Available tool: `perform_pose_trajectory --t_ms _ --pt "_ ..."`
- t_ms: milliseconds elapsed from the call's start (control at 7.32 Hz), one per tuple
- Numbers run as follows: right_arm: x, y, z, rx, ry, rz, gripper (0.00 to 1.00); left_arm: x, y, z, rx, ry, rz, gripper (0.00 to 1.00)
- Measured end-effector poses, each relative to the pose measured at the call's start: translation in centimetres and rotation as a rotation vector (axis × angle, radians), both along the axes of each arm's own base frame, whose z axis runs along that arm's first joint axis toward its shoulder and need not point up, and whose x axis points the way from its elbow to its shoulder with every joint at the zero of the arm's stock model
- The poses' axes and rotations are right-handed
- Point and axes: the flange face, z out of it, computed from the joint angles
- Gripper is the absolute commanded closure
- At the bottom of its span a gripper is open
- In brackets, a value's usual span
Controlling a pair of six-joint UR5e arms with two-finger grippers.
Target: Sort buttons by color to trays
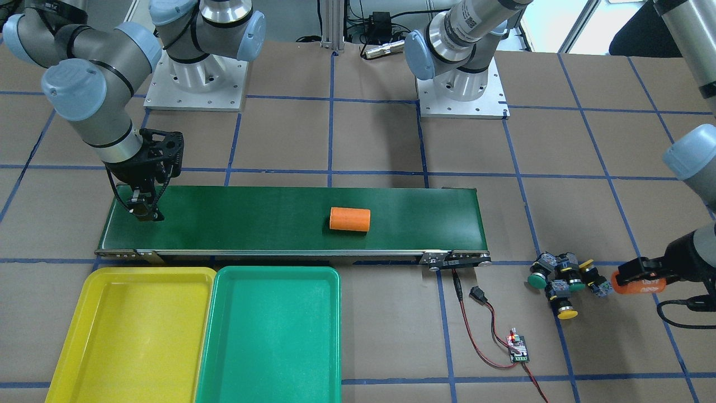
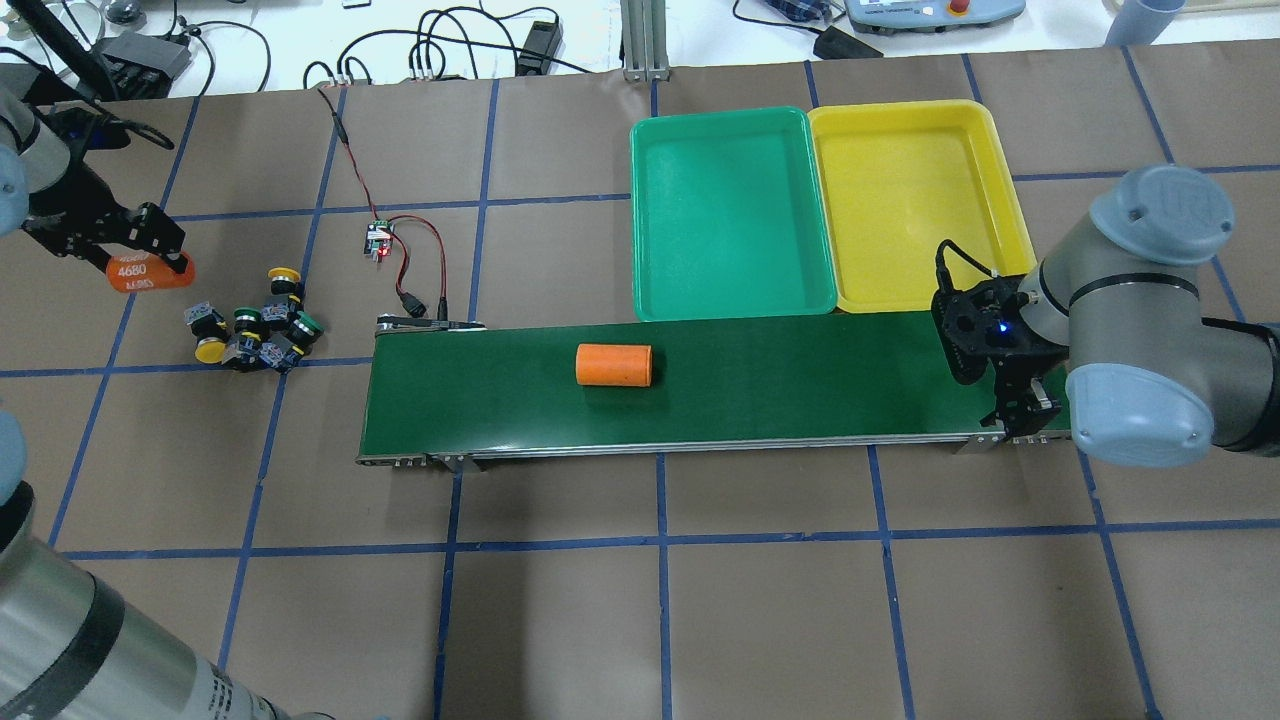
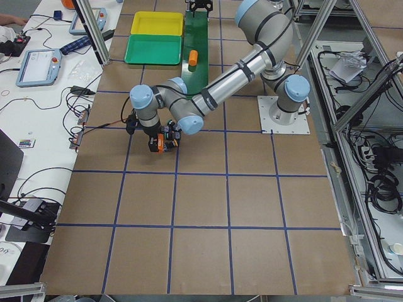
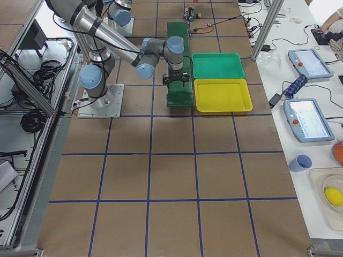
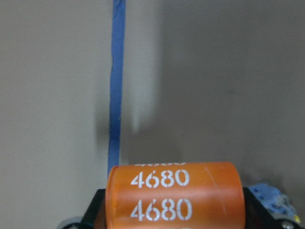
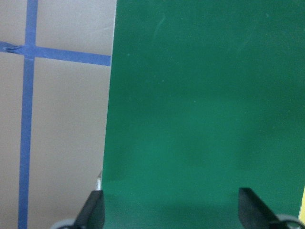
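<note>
Buttons point(image 1: 565, 280) lie just beside the left end effector point(image 1: 635, 276), clamped on an orange cylinder point(image 1: 643, 286); the right end effector point(image 1: 145, 212), spread wide, hangs well apart

Left claw point(image 1: 637, 273) clamped on orange cylinder point(image 5: 174, 198) (held low), right claw point(image 6: 171, 210) spread wide, pointing down

The buttons point(image 2: 255, 335) clustered on the counter point(image 2: 760, 600) beyond one end of the belt point(image 2: 800, 390), a held cylinder point(image 2: 150, 272) beside them. Another cylinder point(image 2: 613, 365) lay mid-belt; the trays point(image 2: 730, 210) sat together along the other end.
</note>
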Motion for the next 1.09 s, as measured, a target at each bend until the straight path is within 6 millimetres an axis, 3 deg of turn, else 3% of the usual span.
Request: perform_pose_trajectory --t_ms 273,547,820,1093 --pt "0.0 -0.1 0.1 -0.013 0.006 0.000 0.00 -9.0 0.5 3.8 0.021 0.054 -0.017 1.00" --pt "-0.1 -0.3 0.4 -0.045 0.015 -0.004 0.00 -16.3 2.9 4.3 0.061 0.084 -0.019 1.00" --pt "-0.1 -0.4 0.4 -0.054 0.017 -0.004 0.00 -19.7 6.4 2.9 0.104 0.091 0.015 1.00" --pt "-0.1 -0.4 0.3 -0.055 0.015 0.000 0.00 -23.6 8.7 1.6 0.116 0.082 0.010 1.00"
